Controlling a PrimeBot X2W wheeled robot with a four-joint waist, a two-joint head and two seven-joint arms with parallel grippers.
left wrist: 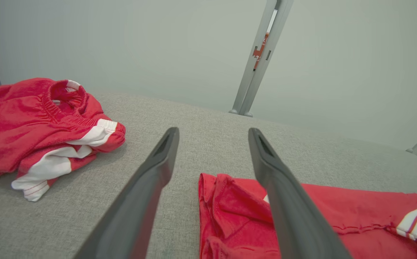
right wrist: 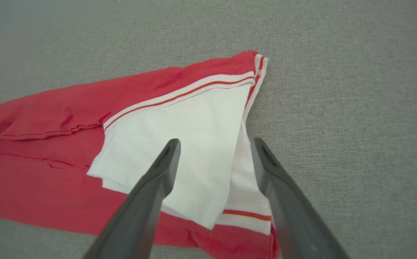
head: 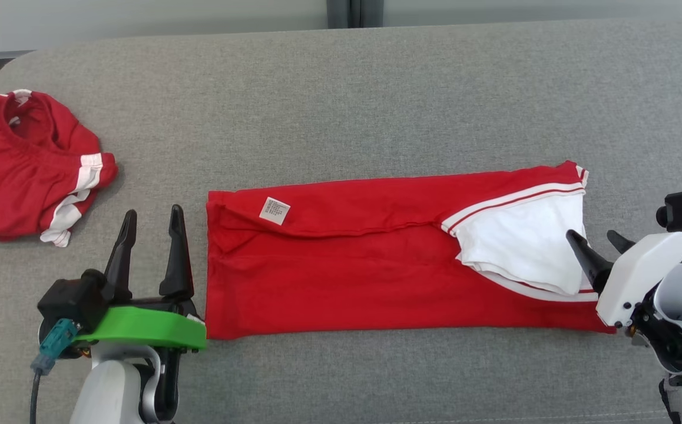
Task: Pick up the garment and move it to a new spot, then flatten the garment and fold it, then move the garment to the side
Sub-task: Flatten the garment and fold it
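Pincers on both of your arms stand open, fingers spread with nothing between them. Your left pincer (head: 154, 210) sits just beside the left end of the red garment (head: 341, 277), its fingers pointing away from you over bare grey tabletop (head: 376, 88). Your right pincer (head: 591, 234) is at the garment's right end, over the edge of the white panel (head: 523, 241) trimmed with a red stripe; whether it touches the cloth you cannot tell. The garment lies folded into a long flat band across the middle of the tabletop, a small white label (head: 274, 210) showing near its upper left corner. Well apart, at the far left, a second red garment (head: 17, 176) with white stripes lies crumpled.
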